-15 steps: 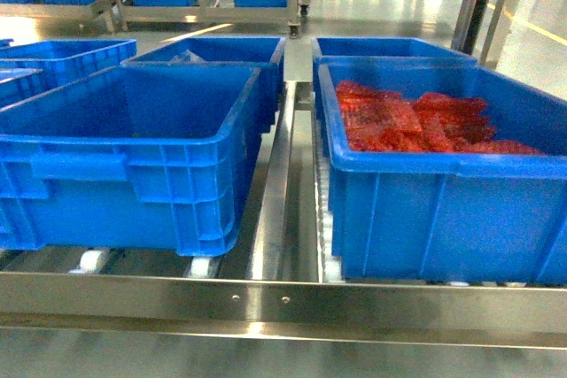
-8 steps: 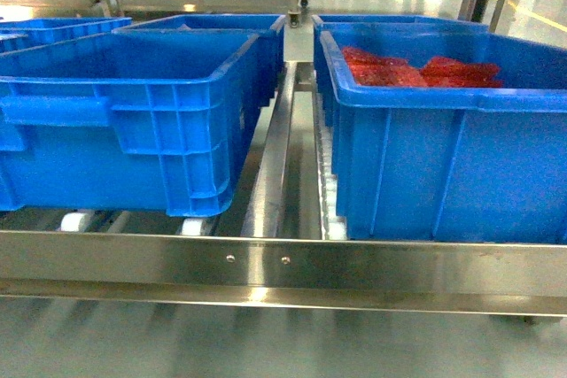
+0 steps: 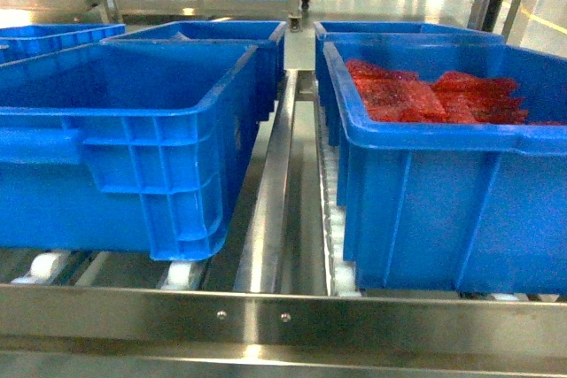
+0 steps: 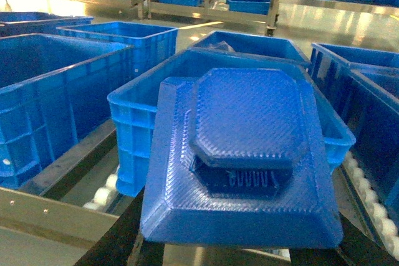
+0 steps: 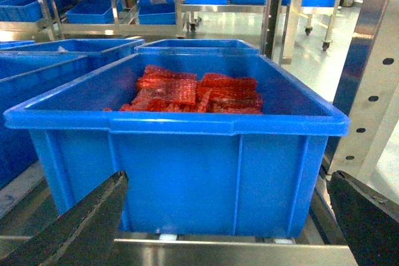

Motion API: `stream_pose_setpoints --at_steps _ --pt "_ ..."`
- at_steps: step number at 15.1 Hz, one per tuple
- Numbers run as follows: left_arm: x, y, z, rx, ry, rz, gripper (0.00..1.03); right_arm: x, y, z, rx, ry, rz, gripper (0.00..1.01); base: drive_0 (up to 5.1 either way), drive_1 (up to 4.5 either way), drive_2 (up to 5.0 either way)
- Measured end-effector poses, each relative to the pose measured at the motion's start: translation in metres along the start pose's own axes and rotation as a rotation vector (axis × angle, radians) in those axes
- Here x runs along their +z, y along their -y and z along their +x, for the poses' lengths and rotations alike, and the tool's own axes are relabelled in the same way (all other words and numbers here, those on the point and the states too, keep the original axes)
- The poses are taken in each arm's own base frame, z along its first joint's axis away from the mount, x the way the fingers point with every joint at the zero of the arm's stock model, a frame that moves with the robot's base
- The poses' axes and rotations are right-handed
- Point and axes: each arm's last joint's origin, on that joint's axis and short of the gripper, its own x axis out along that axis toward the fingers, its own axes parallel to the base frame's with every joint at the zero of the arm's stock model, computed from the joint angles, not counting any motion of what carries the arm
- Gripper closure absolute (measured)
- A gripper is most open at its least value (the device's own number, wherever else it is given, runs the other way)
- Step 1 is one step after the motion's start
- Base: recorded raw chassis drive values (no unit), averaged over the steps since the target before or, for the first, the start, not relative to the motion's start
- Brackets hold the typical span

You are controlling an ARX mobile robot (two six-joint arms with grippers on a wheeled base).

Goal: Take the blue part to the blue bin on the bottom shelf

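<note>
The bottom shelf [image 3: 283, 318] runs wide across the head view, with its shiny front rail at six o'clock. A big blue bin [image 3: 124, 143] sits at nine o'clock. Another bin [image 3: 452, 192] at three o'clock holds red parts [image 3: 430, 96]. In the left wrist view, the blue part [image 4: 243, 160] fills the middle. It lies flat, its raised top facing up, its wider edge toward six o'clock. The left gripper [image 4: 240, 253] seems clamped on it, though mostly hidden. The right gripper [image 5: 224, 241] has its fingers [image 5: 81, 222] spread wide apart.

The blue part [image 4: 240, 160] hides the left gripper's fingertips and much of the blue bin [image 4: 134, 107] behind it; no gripper appears in the head view.
</note>
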Motion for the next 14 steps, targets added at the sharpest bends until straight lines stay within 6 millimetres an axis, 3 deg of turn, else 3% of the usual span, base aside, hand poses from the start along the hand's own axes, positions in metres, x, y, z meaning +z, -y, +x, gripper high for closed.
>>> stream_pose_setpoints --at_steps 14 --pt "-0.0004 0.0003 0.0003 0.0 -0.003 0.003 0.6 -0.0002 0.0 0.0 0.0 -0.002 0.0 0.03 0.0 0.0 0.0"
